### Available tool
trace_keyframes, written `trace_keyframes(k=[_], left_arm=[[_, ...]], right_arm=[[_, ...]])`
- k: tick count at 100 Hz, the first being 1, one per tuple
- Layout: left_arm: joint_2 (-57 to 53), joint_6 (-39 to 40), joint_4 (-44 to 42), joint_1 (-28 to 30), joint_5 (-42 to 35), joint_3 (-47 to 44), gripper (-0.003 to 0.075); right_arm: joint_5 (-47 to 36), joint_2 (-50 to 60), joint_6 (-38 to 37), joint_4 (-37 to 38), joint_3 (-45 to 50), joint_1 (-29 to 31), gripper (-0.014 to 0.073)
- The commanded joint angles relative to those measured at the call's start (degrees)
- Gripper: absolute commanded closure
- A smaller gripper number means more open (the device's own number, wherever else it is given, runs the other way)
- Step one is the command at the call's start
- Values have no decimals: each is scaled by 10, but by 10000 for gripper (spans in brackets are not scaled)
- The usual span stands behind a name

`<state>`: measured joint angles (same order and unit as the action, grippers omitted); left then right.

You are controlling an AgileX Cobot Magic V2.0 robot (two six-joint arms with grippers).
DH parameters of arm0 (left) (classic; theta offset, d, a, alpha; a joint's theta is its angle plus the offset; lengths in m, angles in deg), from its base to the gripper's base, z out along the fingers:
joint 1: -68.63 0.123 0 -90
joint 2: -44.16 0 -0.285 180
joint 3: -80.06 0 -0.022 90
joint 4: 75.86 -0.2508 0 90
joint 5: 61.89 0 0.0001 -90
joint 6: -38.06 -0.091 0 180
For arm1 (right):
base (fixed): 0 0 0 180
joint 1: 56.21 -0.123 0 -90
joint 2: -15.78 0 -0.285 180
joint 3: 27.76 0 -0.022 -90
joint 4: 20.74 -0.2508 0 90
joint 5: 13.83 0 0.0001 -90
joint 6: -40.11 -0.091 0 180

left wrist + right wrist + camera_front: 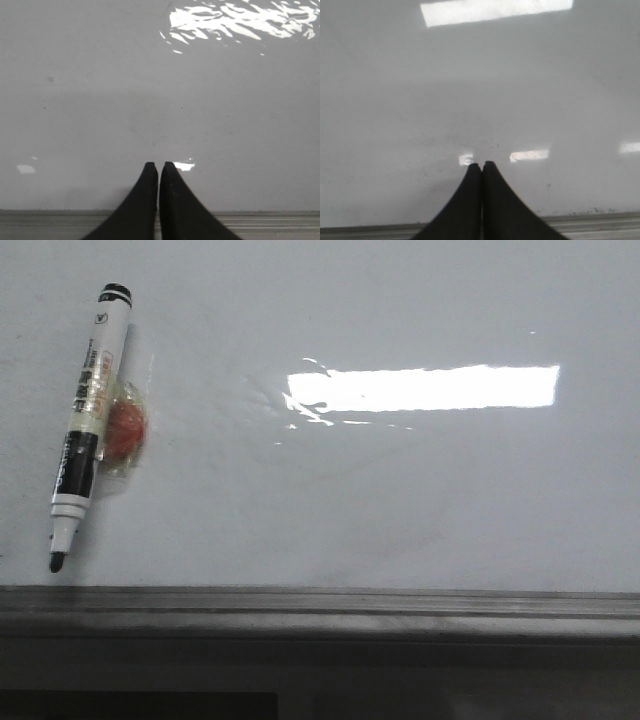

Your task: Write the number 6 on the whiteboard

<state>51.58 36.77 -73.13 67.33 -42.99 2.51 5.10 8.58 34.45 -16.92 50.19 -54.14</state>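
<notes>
Front view shows the whiteboard [400,480] with its dark frame along the near edge. A marker [88,415] lies uncapped by the left edge, touching a small red thing [125,430] — perhaps a wrapped sweet. Left gripper [159,167] and right gripper [481,166] hover over the board's near edge — fingers pressed together, holding nothing.
</notes>
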Motion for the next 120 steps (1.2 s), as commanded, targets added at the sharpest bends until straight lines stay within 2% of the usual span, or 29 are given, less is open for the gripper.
trace_keyframes(k=[1,120], left_arm=[[-17,4,0,2,-30,-24,739],[-17,3,-10,2,-43,-24,739]], right_arm=[[-9,12,3,7,15,1,665],[-9,12,3,7,15,1,665]])
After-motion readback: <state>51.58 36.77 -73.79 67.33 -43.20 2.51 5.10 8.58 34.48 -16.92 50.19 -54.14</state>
